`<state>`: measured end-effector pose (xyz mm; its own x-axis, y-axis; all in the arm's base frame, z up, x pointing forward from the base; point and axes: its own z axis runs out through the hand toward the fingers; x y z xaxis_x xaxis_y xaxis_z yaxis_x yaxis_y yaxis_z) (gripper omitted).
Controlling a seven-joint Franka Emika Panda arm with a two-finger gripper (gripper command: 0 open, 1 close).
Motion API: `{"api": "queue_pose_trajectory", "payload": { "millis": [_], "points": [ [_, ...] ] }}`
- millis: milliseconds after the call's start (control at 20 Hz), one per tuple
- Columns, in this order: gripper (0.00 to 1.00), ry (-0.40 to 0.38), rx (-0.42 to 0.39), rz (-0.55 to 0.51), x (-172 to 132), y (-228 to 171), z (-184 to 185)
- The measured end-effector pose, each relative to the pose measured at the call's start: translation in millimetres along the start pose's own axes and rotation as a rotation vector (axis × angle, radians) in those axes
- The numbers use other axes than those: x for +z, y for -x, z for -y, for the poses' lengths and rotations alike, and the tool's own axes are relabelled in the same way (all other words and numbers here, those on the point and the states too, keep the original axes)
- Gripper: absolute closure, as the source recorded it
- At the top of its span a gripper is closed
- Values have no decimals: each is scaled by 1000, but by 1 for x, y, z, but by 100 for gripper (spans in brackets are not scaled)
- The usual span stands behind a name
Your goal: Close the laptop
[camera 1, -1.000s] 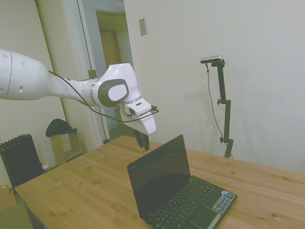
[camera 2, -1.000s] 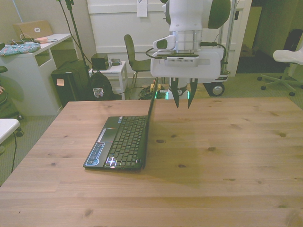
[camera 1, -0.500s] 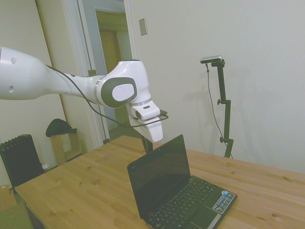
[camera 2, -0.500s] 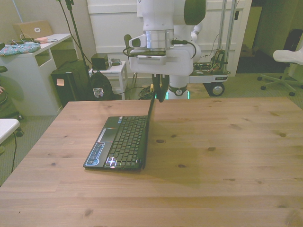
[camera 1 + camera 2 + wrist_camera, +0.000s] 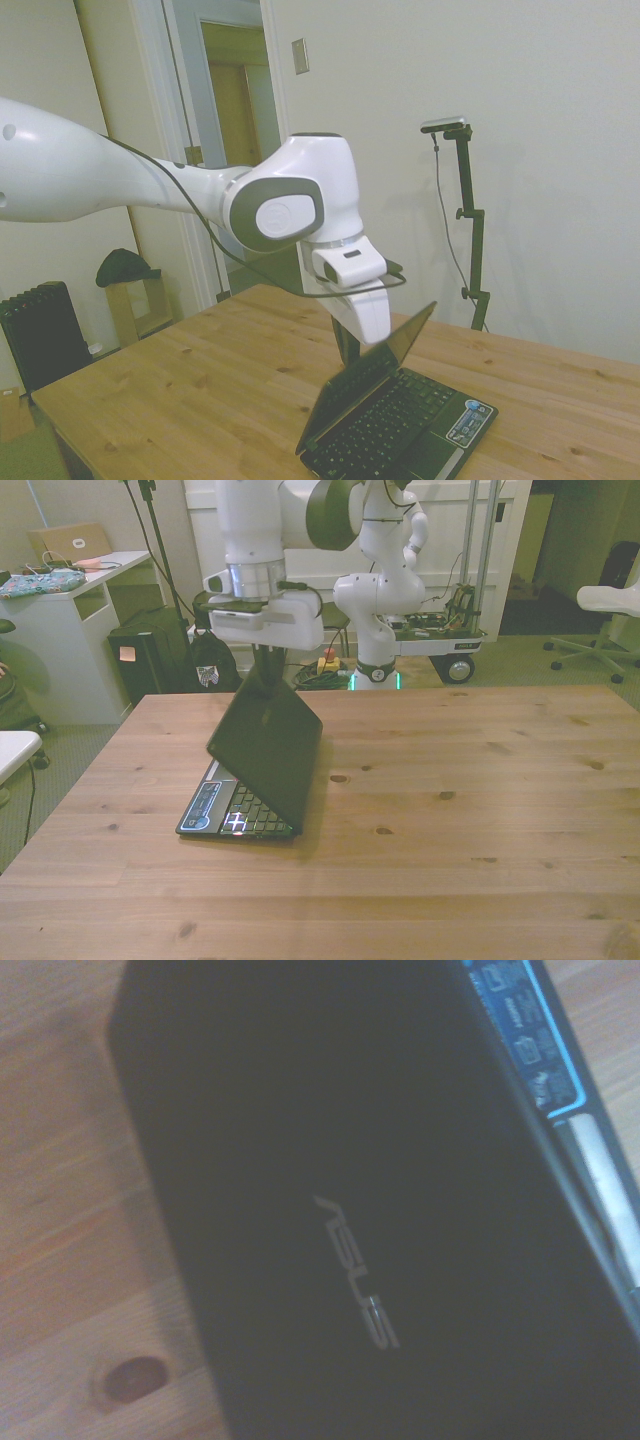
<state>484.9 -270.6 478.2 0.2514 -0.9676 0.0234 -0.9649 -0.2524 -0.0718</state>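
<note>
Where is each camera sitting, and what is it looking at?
Side view: stands off one side of the table, looking across it; shows the white arm and its claw behind the half-lowered lid of the laptop.
Front view: across the table, facing the robot; shows the arm and claw at the top of the laptop lid.
Wrist view: rides on the wrist, looking down close at the laptop lid's back; none of the robot shows.
Shared: all three see the laptop and wooden table.

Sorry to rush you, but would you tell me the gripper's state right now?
Gripper: against the back of the laptop lid, holding nothing; closed.
</note>
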Motion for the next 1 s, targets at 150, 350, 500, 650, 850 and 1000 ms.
{"api": "queue_pose_trajectory", "payload": {
  "millis": [150, 350, 500, 650, 850, 1000],
  "points": [
    [100, 28, 8, -6, 36, -26, -7],
    [100, 74, 6, 3, 89, -41, -1],
    [100, 58, 2, -2, 88, -43, 11],
    [100, -1, -35, -24, 45, -27, 28],
    [100, -73, -132, -24, -13, 28, 58],
    [100, -117, -200, -2, -25, 71, 83]
  ]
}}
